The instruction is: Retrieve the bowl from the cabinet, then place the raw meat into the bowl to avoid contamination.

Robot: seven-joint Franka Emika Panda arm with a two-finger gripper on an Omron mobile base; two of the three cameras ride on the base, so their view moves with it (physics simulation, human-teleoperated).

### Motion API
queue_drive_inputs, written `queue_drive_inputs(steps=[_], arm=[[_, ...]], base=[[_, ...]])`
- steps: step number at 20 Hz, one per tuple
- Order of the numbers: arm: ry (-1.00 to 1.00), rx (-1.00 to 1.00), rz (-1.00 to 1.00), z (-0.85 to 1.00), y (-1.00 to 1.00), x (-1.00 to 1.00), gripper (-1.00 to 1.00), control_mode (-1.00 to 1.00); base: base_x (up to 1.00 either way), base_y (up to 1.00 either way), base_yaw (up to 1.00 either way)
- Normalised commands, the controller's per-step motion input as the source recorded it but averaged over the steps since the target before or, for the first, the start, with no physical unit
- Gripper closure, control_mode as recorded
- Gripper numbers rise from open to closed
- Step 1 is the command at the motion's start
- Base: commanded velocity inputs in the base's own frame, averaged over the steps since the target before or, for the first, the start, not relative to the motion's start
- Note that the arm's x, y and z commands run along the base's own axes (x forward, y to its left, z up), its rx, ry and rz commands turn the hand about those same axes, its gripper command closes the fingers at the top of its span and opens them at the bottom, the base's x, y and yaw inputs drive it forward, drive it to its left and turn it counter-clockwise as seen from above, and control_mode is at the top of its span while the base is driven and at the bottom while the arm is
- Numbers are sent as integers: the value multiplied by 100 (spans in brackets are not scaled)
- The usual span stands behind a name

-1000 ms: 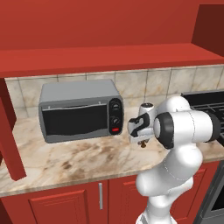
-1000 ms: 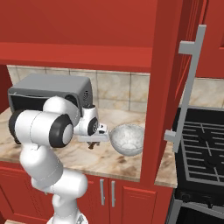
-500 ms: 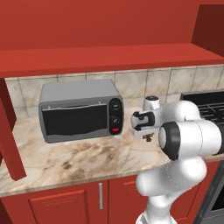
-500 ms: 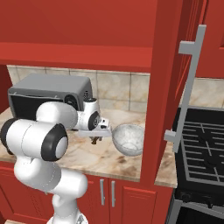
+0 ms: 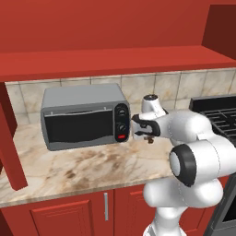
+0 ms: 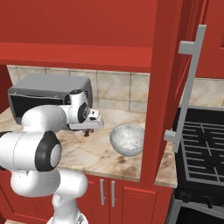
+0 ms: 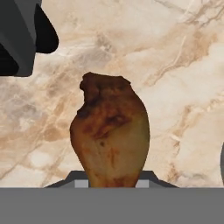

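The raw meat (image 7: 111,135), a brown drumstick, stands up between my gripper's (image 7: 111,180) jaws, which are shut on its lower end, with the marble counter behind it. From the left base view, the gripper (image 5: 147,137) hangs just right of the toaster oven, the raw meat (image 5: 150,140) poking out beneath it. The grey bowl (image 6: 127,139) sits upright on the counter, a short way right of the gripper (image 6: 89,130) and the raw meat (image 6: 87,133). The red cabinet (image 6: 87,30) spans the wall above, its door (image 6: 164,87) swung open beside the bowl.
A grey toaster oven (image 5: 85,122) stands on the marble counter (image 5: 83,170) left of the gripper. A black stove (image 6: 201,148) lies to the right. The open door's long silver handle (image 6: 187,83) juts out near the bowl. Another open door's edge (image 5: 11,138) is at far left.
The arm's elbow has swung forward and down while the hand stayed near the toaster oven's right side. The jaws have stayed shut on the meat. The bowl has not moved.
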Motion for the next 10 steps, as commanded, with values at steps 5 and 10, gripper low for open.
queue_drive_inputs(steps=[5,10], arm=[[-7,-11,-1,50,8,14,100,-100],[-2,-13,0,43,-19,7,100,-100]], base=[[0,0,0],[0,0,0]])
